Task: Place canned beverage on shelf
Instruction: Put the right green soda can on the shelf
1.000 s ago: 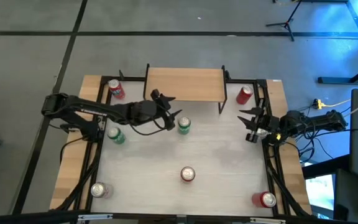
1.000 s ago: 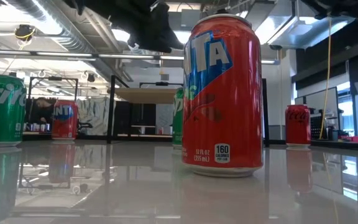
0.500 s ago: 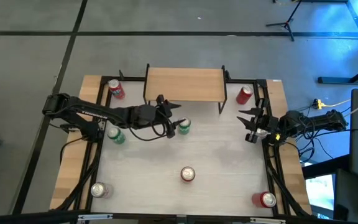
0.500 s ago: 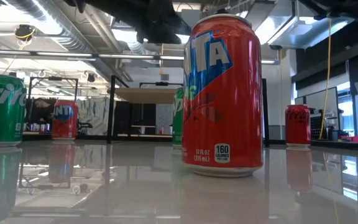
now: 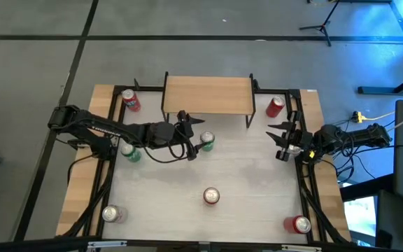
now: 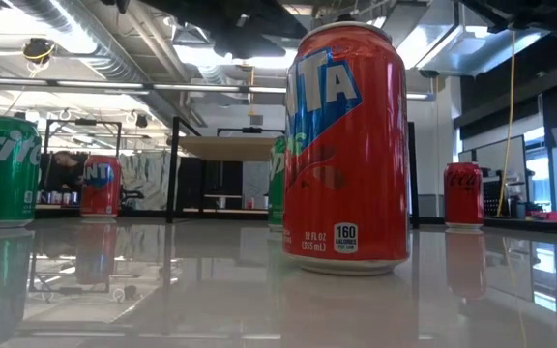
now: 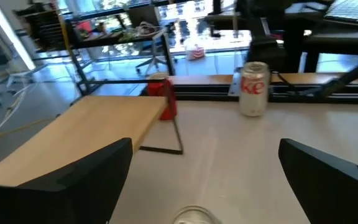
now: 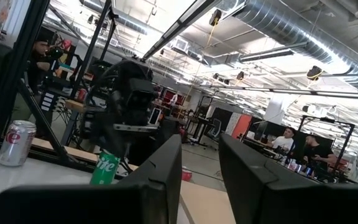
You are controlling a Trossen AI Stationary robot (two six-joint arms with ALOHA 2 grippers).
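High view showed the left gripper point(image 5: 193, 138) with fingers spread wide above a green can point(image 5: 206, 141) on the glossy white worktop point(image 5: 243, 182), just before the light-wood shelf point(image 5: 207, 96); right gripper point(image 5: 280, 140) fingers narrow, empty.

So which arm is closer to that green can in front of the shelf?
The left. Its fingers are spread open well above the green can, not yet around it. The right fingers wait apart, near the table's right edge.
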